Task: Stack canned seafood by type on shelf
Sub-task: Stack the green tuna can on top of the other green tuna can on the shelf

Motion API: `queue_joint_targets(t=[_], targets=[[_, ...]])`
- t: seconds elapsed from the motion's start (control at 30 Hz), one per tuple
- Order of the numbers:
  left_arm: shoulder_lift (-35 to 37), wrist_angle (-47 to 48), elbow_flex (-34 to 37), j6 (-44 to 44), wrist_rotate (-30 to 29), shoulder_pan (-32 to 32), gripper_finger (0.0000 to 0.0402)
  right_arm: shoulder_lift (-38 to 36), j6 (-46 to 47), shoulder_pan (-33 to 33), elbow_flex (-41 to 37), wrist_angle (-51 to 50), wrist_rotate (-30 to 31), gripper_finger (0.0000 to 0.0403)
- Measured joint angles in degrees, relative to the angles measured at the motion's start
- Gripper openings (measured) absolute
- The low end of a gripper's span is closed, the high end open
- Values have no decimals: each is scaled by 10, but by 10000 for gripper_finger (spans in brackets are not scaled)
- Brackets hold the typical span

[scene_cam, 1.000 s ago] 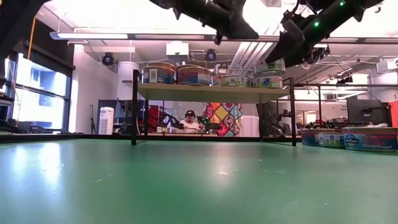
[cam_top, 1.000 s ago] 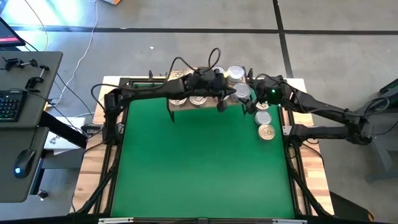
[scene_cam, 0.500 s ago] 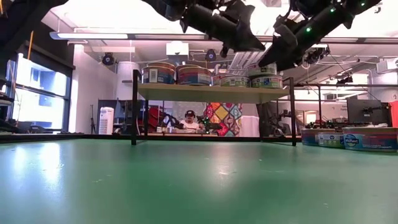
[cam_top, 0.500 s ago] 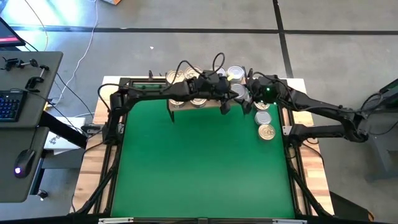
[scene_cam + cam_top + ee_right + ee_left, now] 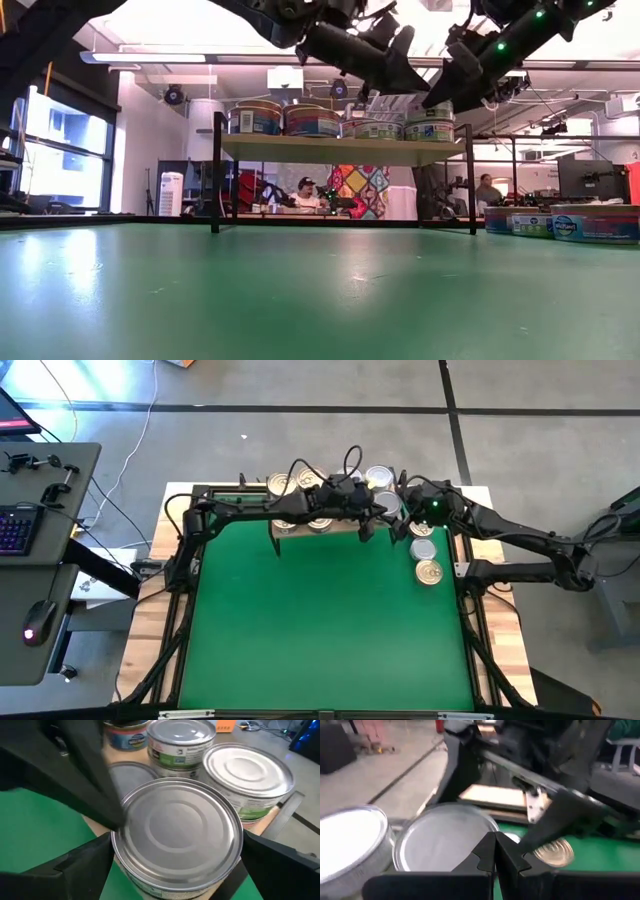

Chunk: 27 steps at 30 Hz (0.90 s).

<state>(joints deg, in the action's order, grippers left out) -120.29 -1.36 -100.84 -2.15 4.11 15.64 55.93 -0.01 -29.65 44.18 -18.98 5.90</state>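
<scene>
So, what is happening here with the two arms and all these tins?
The robot is sorting tins onto the shelf at the far end of the table. The right gripper is open, its fingers on both sides of a silver tin at the shelf's right end. Whether they touch it cannot be told. The left gripper is shut and empty, hovering close beside it. Several tins already stand on the shelf, and three more wait on the table near the right arm.

Round tins (image 5: 177,827) of shiny, smooth silver metal with ringed lids and glossy paper labels. Several gold-toned metal lids (image 5: 429,571). The shelf (image 5: 340,150) is pale matt wood on thin black metal legs. The table (image 5: 300,290) has a smooth green top with a slight sheen.
</scene>
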Motion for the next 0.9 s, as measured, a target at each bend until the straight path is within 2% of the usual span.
queue_joint_targets(t=[0.3,0.9], targets=[[-26,-35,0,17,-30,12,0,0,2,0,0,-19,-4,399],[-31,0,-2,38,-17,24,0,-24,-5,0,0,-28,-6,399]])
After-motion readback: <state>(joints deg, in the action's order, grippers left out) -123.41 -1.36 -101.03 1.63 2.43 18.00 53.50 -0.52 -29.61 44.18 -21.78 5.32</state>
